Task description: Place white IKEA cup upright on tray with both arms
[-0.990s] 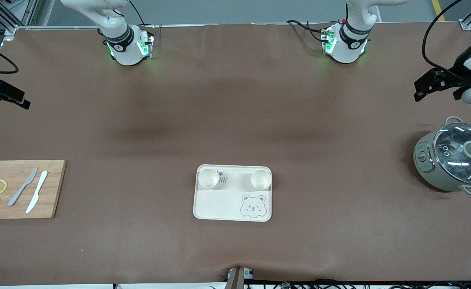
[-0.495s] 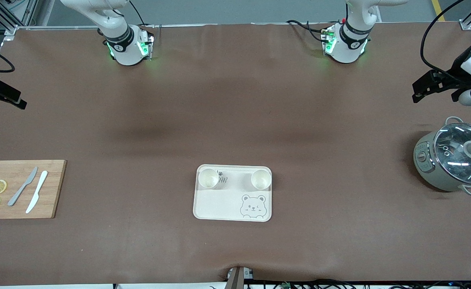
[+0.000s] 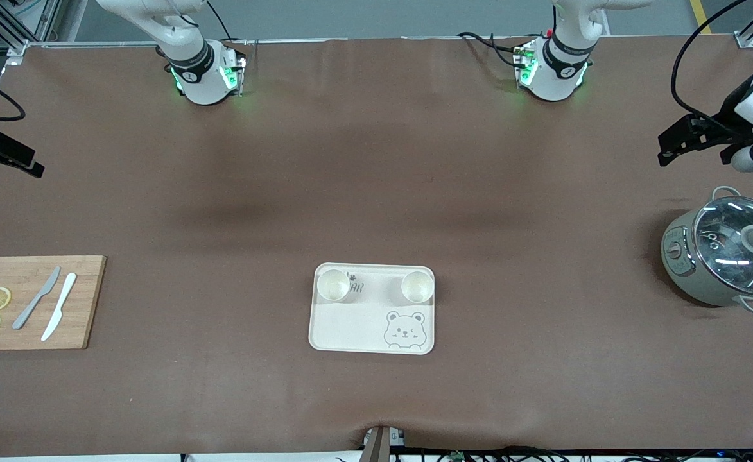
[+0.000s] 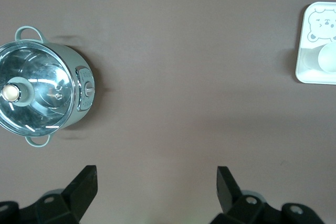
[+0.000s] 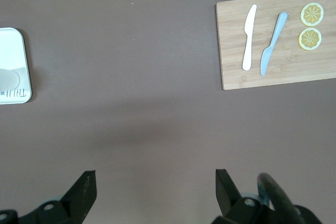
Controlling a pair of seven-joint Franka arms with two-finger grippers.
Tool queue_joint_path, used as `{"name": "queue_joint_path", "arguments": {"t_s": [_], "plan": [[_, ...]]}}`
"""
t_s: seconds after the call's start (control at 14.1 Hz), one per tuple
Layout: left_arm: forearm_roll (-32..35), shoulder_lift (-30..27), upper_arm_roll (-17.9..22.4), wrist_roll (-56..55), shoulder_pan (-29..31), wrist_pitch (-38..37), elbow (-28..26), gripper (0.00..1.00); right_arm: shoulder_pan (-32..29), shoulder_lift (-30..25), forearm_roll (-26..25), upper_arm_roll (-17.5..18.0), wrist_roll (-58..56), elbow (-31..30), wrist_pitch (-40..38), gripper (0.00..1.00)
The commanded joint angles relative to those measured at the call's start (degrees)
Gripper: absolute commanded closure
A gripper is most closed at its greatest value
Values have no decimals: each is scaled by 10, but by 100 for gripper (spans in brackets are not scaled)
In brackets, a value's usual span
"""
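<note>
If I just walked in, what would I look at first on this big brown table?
Probably the cream tray with a cartoon bear near the table's middle, with two white cups standing upright on it. Next, the shiny pot with a glass lid at the left arm's end, and the wooden cutting board with two knives and lemon slices at the right arm's end. Both grippers, left and right, hang open above bare table.

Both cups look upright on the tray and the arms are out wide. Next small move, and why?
Probably none beyond holding position. Two cups stand upright on the tray, mouths up. The left gripper is open over bare table by the pot; the right gripper is open near the cutting board, both empty.
</note>
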Motion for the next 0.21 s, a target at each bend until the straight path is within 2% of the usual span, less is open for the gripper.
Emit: {"name": "queue_joint_path", "arguments": {"t_s": [0.0,0.14], "plan": [[-5,7,-1,11,2,0,10,0,-5,8,2,3,8,18,-7,0],[-6,9,-1,9,1,0,10,0,-6,8,2,3,8,18,-6,0]]}}
